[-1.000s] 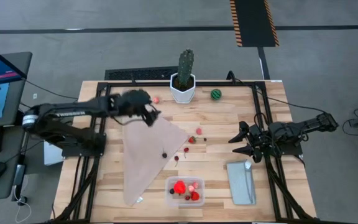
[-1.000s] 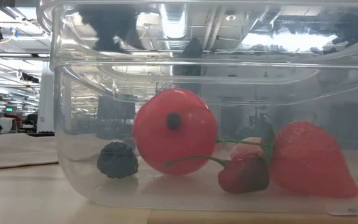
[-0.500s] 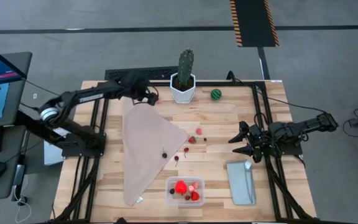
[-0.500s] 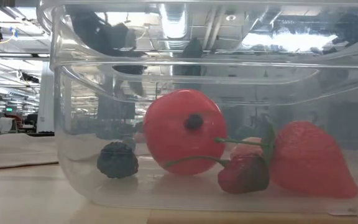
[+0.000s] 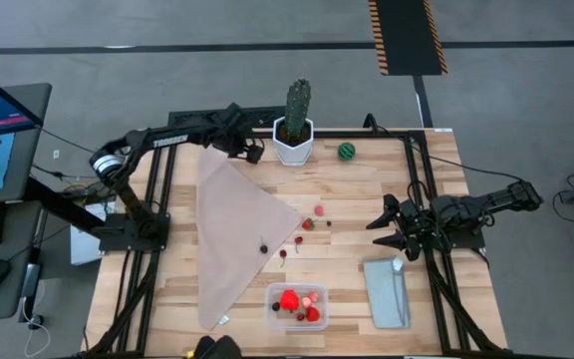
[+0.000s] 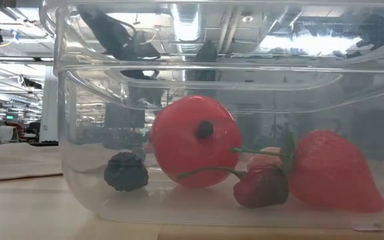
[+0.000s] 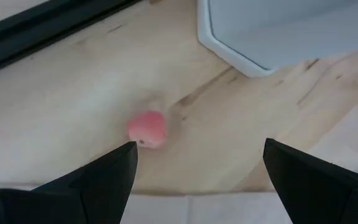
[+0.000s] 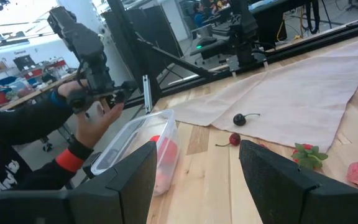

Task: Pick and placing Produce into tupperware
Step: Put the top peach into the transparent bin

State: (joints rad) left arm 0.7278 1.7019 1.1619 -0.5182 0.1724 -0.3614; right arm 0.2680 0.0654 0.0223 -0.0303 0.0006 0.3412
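– why's the left gripper point(image 5: 252, 153) way up at the back, by the cactus pot point(image 5: 293, 142)?

– i'd guess it's after that pink bit point(image 7: 148, 129). its fingers are spread wide, the piece lying between them on the wood, not touched.

– and the tupperware point(image 5: 299, 304)?

– near the front edge, already holding a red ball, a strawberry and cherries. more fruit lies mid-table.

– the right gripper point(image 5: 379, 225)?

– waiting by the grey lid point(image 5: 387, 291), fingers apart, empty.
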